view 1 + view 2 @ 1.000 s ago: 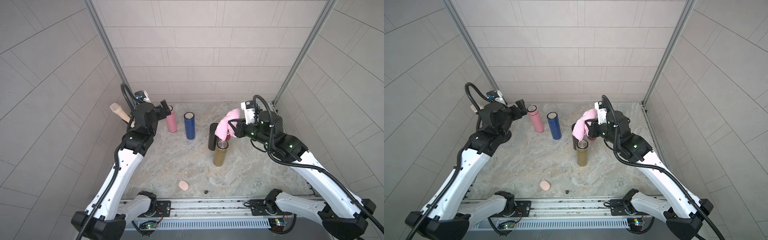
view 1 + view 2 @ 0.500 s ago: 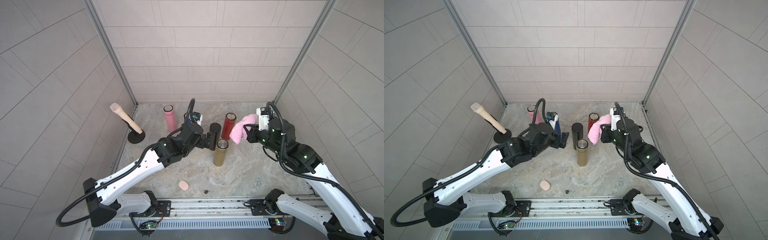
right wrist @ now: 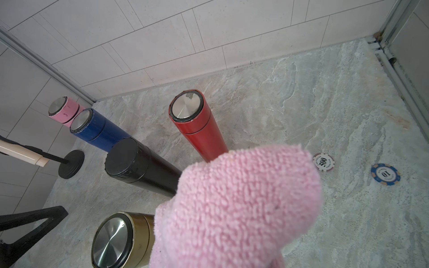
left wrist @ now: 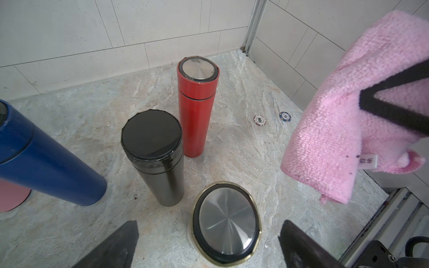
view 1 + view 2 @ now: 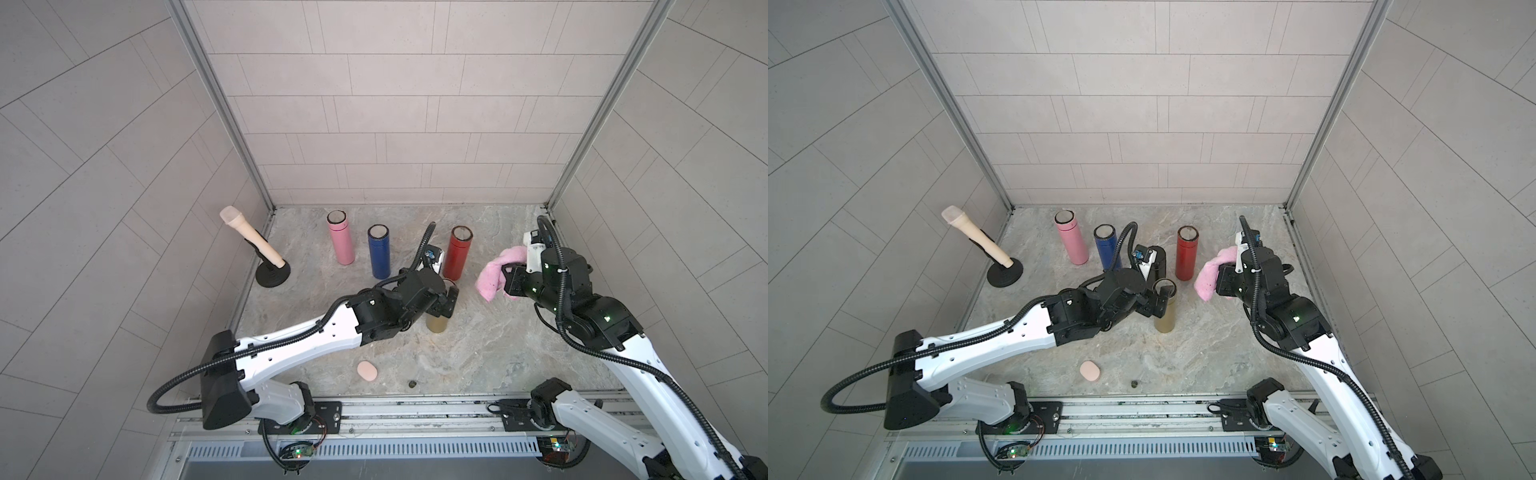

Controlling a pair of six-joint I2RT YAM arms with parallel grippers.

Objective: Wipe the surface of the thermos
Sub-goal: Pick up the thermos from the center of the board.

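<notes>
Swinging in from the back left corner, where it was a second ago, the left arm is now reaching over the middle of the bench (image 5: 490, 361), and the right arm is sitting further toward the right wall than before. The left jaws are standing wide apart, released and holding nothing, with the cap of the gold thermos (image 5: 1165, 318) lying between them; in the left wrist view, gaps are showing on both sides of the cap. That thermos is standing upright on the bench, its long axis vertical and its steel-topped cap pointing up, just in front of the black thermos (image 5: 1159, 266) and the red thermos (image 5: 458, 257). The right jaws are clenching a pink cloth (image 5: 490, 277), which is hanging in the air to the right of the gold thermos, near it but apart. A blue thermos (image 5: 379, 255) and a pink thermos (image 5: 340, 245) are standing upright further left, toward the back.
</notes>
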